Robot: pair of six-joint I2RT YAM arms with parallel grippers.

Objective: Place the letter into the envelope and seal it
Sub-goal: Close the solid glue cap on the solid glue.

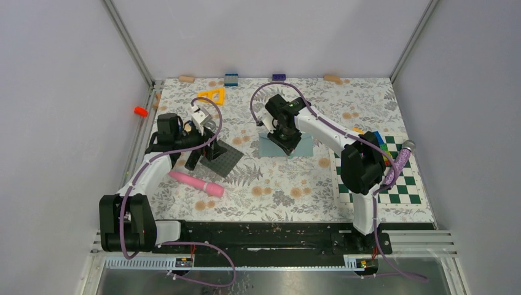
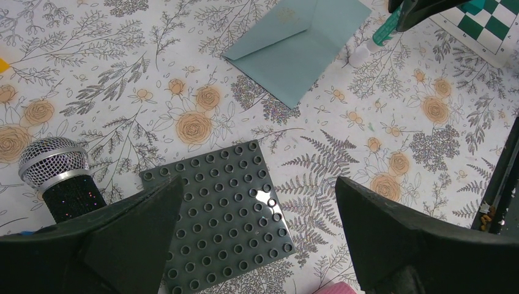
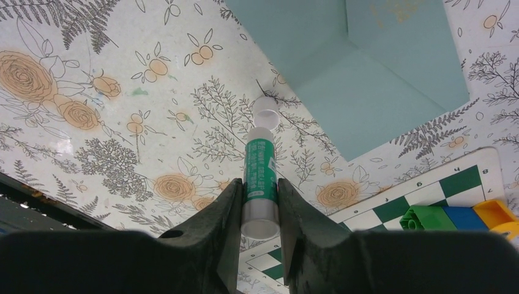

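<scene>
While the right claw [image 3: 259, 184] pinches a green-and-white glue stick [image 3: 261, 174] near its edge, the muted teal envelope [image 1: 304, 147] lies flat in the middle of the floral counter [image 1: 276, 184]. Its diagonal creases meet near its centre, and its long axis runs left to right in the top view; the left claw [image 2: 258, 184] gapes wide, holding nothing, above a dark studded plate [image 2: 226, 208]

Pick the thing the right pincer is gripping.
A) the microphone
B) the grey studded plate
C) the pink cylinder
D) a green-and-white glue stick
D: the right wrist view shows the right pincer closed on the green-and-white glue stick, whose white tip is down by the envelope.
</scene>
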